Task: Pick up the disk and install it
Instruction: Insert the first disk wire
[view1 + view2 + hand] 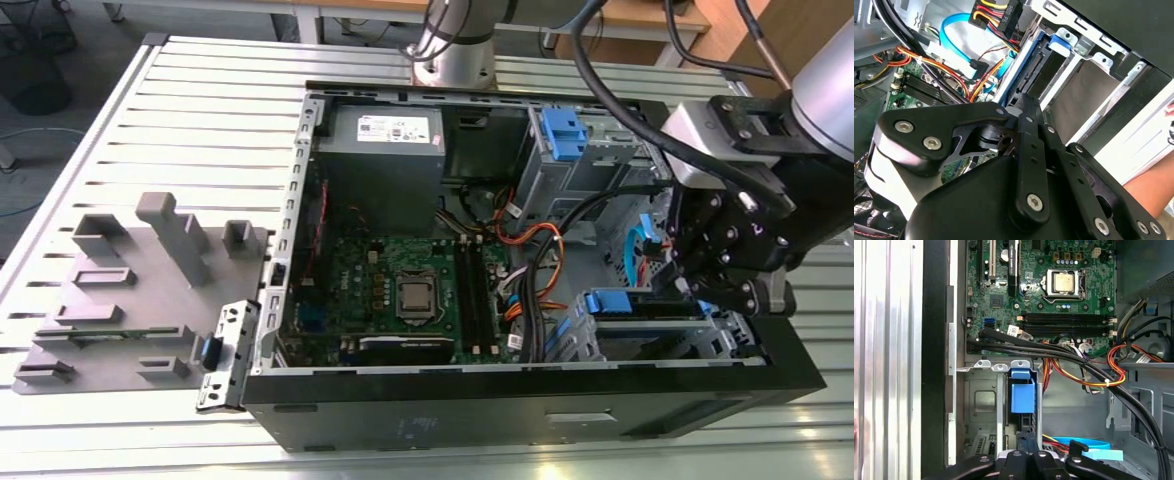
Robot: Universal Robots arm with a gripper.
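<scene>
The disk (607,300) stands on edge in a slot of the metal drive cage (667,340) at the front corner of the open computer case, on the exterior view's right. Its blue bracket tab (1021,390) sticks out of the slot, and its blue edge (1021,62) runs beside the cage wall. My gripper (705,298) hangs right over the cage. Its fingers are shut together, and the tips (1026,102) rest against the disk's outer end (1024,432).
The case (534,400) lies open on a slatted metal table, with the motherboard (400,290) and loose cables (1089,375) beside the cage. A second blue bracket (561,135) sits in the far bay. A grey fixture (134,290) lies on the exterior view's left. A person's arm (1154,187) is near the case.
</scene>
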